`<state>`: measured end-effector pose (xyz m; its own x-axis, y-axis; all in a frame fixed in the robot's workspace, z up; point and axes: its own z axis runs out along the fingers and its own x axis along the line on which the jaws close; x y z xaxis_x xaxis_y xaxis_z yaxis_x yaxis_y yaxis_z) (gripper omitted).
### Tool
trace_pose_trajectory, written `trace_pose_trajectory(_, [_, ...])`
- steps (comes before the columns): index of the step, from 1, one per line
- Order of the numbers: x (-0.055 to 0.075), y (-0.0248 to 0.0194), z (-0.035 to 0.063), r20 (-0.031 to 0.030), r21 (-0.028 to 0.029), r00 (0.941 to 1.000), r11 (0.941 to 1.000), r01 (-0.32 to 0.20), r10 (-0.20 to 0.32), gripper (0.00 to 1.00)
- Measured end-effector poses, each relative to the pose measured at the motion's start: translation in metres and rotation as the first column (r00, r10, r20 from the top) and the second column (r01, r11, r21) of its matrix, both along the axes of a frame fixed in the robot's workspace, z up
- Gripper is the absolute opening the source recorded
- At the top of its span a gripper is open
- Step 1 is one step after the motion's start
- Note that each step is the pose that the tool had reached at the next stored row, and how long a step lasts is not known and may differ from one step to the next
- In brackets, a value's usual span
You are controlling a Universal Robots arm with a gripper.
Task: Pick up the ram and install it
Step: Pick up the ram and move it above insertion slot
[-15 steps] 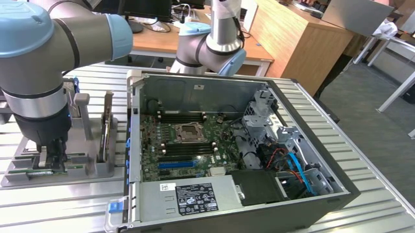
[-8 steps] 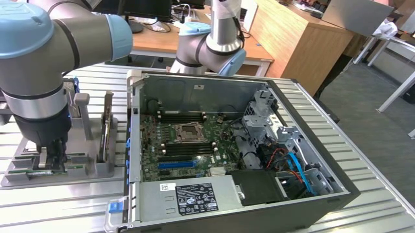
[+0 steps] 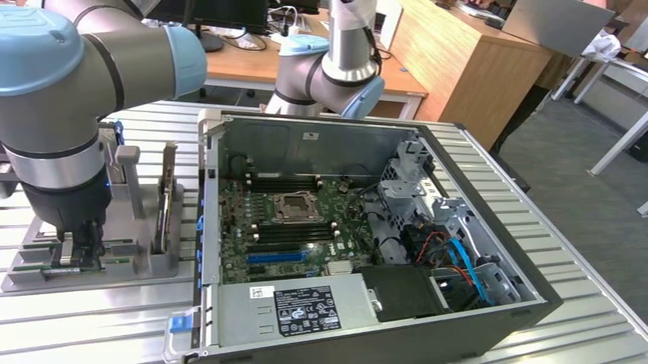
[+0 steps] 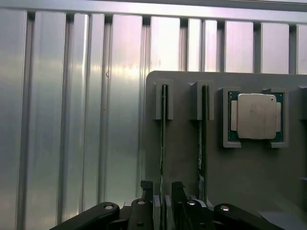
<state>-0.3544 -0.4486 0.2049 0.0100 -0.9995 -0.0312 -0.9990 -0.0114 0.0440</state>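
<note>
**A:** The arm's down over the grey holder on the table, to the exterior view's left of the open PC case. Where's the ram?

**B:** It's standing on edge in a slot of that holder. From the wrist you catch the ram edge-on, a thin green line running straight out from the fingers.

**A:** And the fingers?

**B:** Partly open, one on each side of the stick. I see a sliver of gap on both sides, so nothing's gripped.

**A:** So the stick lies between them, not off to one side?

**B:** Right, and that's the relation that counts for a grip, I'd say. Its long axis runs along the gap, with its flat faces turned toward the fingers. In the exterior view the ram runs left to right across the holder. The fingers are set over it from above, about mid-length.

**A:** Is that a second stick?

**B:** Yes, in the slot just beside, outside the fingers. Past it a CPU sits in its own pocket.

**A:** Any tilt?

**B:** It looks square to the slot to me. I can't tell how far down the board the tips reach.
</note>
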Motion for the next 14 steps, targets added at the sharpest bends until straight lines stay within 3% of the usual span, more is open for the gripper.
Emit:
trace_pose_trajectory(10, [-0.0026, 0.0004, -0.0028, 0.0, 0.0, 1.0, 1.0, 0.0, 0.0, 0.3])
trace_pose_trajectory(14, [-0.0027, 0.0028, -0.0029, 0.0001, 0.0001, 1.0, 1.0, 0.0, 0.0, 0.3])
